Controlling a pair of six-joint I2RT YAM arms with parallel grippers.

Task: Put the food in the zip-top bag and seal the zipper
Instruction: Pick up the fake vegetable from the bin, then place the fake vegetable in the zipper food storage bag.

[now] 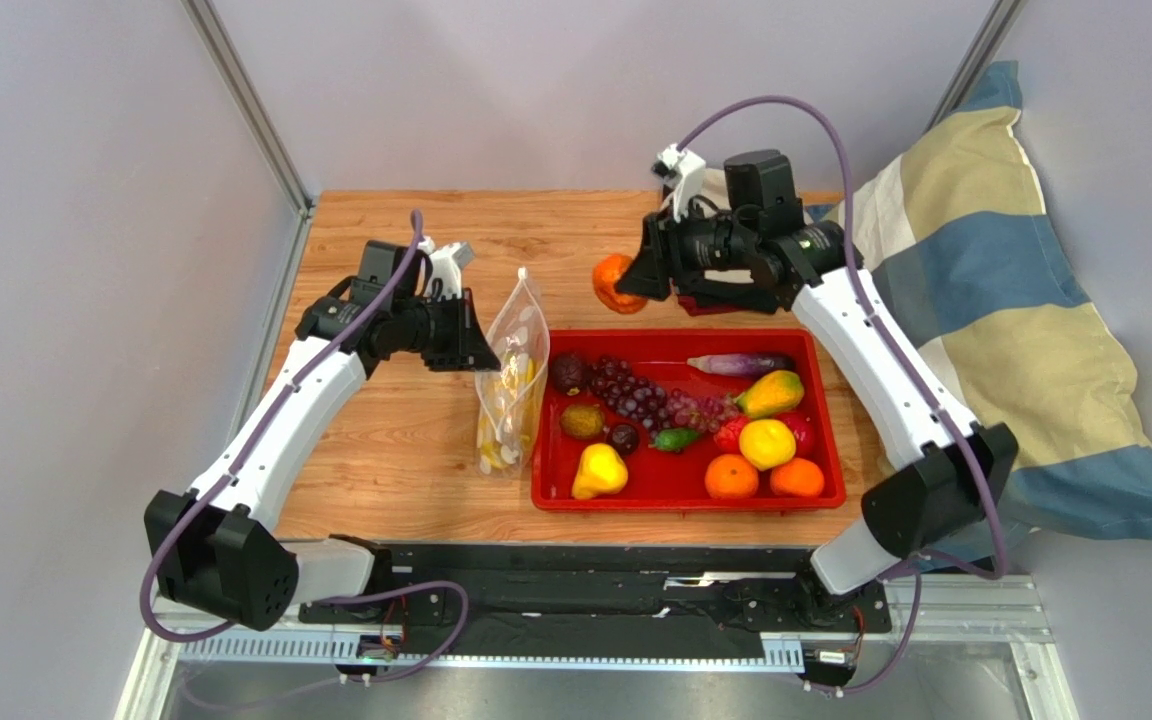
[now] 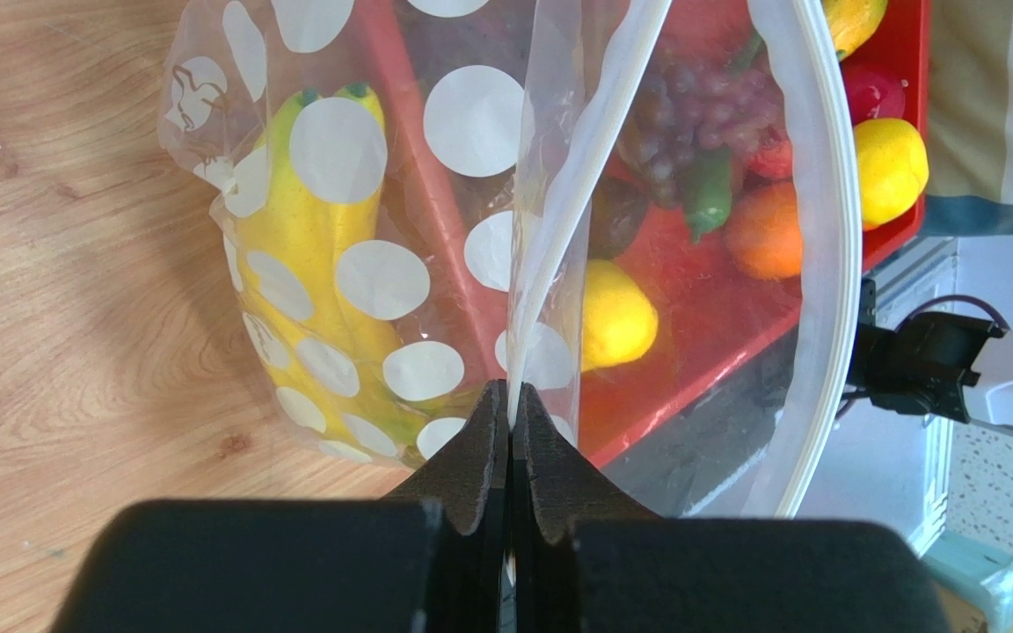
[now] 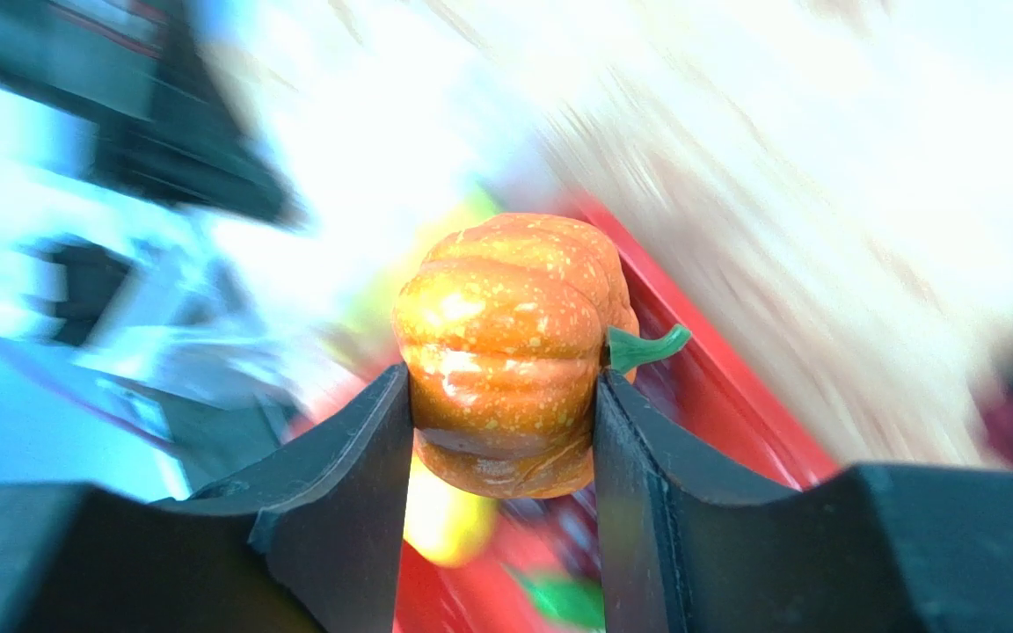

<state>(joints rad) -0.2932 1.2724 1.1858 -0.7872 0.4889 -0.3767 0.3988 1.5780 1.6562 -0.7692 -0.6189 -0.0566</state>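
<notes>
Arms first: the left arm bends in from its base toward the table's middle, wrist turned sideways, and the left gripper [image 1: 465,336] has its fingers [image 2: 472,455] pressed flat together on 1 lip of the zip-top bag [image 1: 513,378]. The bag hangs from that pinch just left of the red tray [image 1: 687,501], its lower end on the wooden table [image 1: 387,450]. In the left wrist view its mouth gapes and the zipper [image 2: 842,264] is unsealed. Inside lies 1 banana bunch [image 2: 298,271].

The right arm stretches up and over the tray's far side, forearm level, and the right gripper [image 1: 642,273] points left. Its fingers [image 3: 347,462], narrowed partway, clamp 1 orange ribbed fruit [image 3: 509,346] with a green stem, carried above the table beyond the tray's far left corner, apart from the bag. The background in the right wrist view is blurred.

In the tray: 2 oranges [image 1: 731,477] at the near edge, 1 yellow pear [image 1: 599,471], 1 yellow round fruit [image 1: 767,443], 1 cluster of dark grapes [image 1: 635,395], and several more pieces. 1 striped pillow [image 1: 988,300] lies to the right.
</notes>
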